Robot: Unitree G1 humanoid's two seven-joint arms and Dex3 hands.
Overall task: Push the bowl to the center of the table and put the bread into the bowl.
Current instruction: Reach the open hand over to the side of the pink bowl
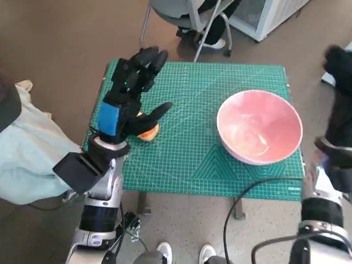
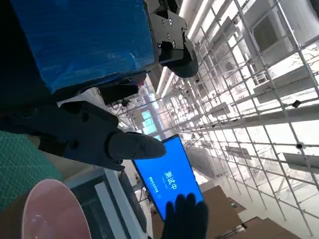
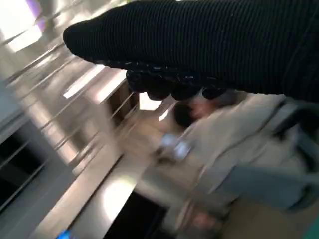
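Here, bread [image 1: 148, 132] under left hand [image 1: 129, 93], fingers [image 1: 147, 61] spread

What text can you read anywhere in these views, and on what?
"测试中": white characters on the blue screen in the left wrist view.
White print at the green cutting mat's near right corner, head view: too small to read.
Right wrist view: blurred, nothing readable.
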